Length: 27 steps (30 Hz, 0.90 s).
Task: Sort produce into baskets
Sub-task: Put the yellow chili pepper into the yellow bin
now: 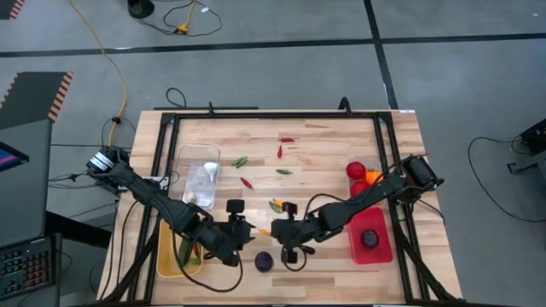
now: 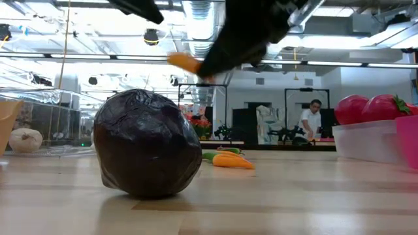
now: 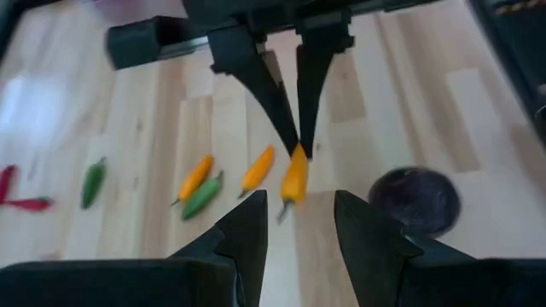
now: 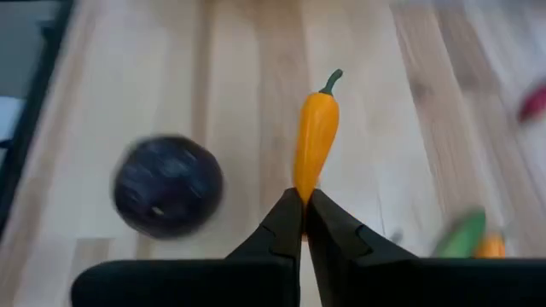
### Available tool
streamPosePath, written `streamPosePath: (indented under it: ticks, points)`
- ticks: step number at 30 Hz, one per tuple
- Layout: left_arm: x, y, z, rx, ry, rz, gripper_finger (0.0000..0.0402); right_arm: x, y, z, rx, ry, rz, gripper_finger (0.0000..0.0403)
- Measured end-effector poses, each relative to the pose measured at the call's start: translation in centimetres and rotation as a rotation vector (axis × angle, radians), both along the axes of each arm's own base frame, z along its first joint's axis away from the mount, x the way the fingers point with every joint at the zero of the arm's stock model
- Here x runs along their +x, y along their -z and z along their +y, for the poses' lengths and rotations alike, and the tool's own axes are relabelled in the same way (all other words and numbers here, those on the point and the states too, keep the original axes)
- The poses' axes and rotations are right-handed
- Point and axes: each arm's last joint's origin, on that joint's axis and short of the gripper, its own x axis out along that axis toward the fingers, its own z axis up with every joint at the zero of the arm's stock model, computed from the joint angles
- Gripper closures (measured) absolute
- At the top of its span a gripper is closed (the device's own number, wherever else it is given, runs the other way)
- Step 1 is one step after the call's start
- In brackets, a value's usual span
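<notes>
Holding an orange chilli (image 4: 315, 136) by its tip, the right gripper (image 4: 300, 205) hangs mid-table, lifted. The left gripper (image 3: 297, 223) waits opposite, fingers apart, empty. Bins hold some produce (yellow, clear, red); several chillies (image 1: 283, 152) and a purple round (image 1: 264, 261) remain loose.

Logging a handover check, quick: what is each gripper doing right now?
Left gripper: open, holding nothing, facing the right gripper.
Right gripper: shut on the orange chilli, pinching its tip.
</notes>
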Motion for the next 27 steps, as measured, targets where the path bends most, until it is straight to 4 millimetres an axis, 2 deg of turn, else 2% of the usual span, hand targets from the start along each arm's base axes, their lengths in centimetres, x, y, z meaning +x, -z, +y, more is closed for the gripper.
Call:
streamPosePath:
  ticks: [9, 27]
  points:
    - [0.7, 0.0, 0.8, -0.123, 0.064, 0.052, 0.0276, 0.5, -0.6, 0.4, -0.115, -0.130, -0.087, 0.0359]
    - [1.0, 0.1, 1.5, -0.175, 0.083, 0.086, 0.0276, 0.8, -1.0, 0.5, -0.141, -0.160, -0.146, 0.0359]
